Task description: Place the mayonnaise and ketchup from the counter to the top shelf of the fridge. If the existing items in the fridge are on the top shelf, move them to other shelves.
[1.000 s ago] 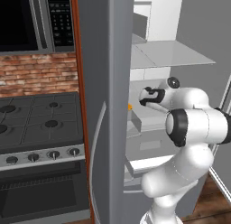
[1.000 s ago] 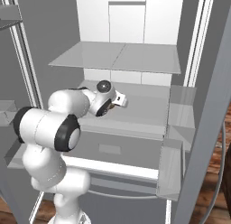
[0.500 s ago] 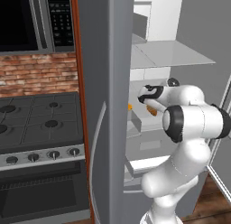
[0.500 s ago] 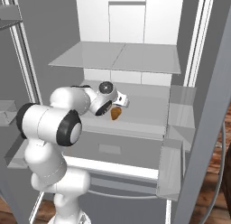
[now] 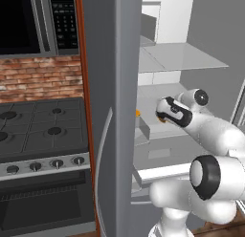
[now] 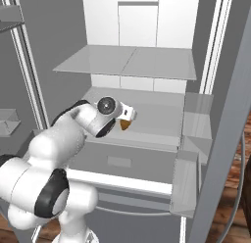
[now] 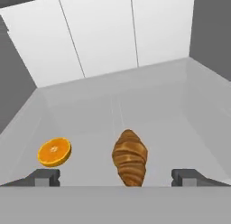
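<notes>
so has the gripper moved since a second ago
Yes. In the right base view the gripper has pulled back toward the robot, away from the fridge's back wall, leaving the croissant on the shelf.

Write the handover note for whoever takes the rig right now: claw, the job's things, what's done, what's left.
Claw: open, holding nothing, inside the open fridge.
Croissant: lying on a lower shelf, beyond the claw's fingertips and not gripped. An orange slice lies beside it.
Top shelf: bare where visible.
Done: the croissant sits below the top shelf.
Left: draw the arm out, fetch the mayonnaise and ketchup, set both on the top shelf.
</notes>
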Tool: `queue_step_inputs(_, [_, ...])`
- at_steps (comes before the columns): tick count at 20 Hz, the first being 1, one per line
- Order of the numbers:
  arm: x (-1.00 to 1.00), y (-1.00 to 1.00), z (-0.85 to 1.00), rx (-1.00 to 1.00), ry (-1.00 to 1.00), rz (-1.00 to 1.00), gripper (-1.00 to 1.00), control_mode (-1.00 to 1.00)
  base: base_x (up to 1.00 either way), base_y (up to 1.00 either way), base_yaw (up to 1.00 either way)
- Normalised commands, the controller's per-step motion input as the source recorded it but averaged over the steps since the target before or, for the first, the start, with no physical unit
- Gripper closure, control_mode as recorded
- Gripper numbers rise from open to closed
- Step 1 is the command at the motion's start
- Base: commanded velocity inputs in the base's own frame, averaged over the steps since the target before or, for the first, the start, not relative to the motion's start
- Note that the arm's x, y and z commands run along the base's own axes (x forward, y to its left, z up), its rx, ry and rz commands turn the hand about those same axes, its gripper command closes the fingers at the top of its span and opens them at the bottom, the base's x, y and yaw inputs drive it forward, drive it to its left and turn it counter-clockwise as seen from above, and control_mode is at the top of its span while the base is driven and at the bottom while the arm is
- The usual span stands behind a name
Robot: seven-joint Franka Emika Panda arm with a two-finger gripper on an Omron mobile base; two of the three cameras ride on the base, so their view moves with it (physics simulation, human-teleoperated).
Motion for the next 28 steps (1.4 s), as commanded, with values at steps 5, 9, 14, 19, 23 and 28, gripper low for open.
queue_step_inputs(5, [-1.0,0.01,0.85,0.0,-0.13,0.0,-1.0,-1.0,0.0,0.0,0.0])
queue_step_inputs(9, [-1.0,0.06,0.86,0.0,-0.02,0.0,-1.0,-1.0,0.0,0.0,0.0])
queue_step_inputs(14, [-1.0,0.0,0.7,0.0,0.05,0.0,-1.0,-1.0,0.0,0.0,0.0])
queue_step_inputs(19, [-1.0,0.05,0.56,-0.01,0.19,0.0,-1.0,-1.0,0.0,0.0,0.0])
queue_step_inputs(23, [-1.0,0.13,0.31,-0.04,0.3,0.0,-1.0,-1.0,0.0,0.0,0.0])
queue_step_inputs(28, [-0.74,0.06,0.04,-0.06,0.37,0.0,-1.0,-1.0,0.0,0.0,0.0])
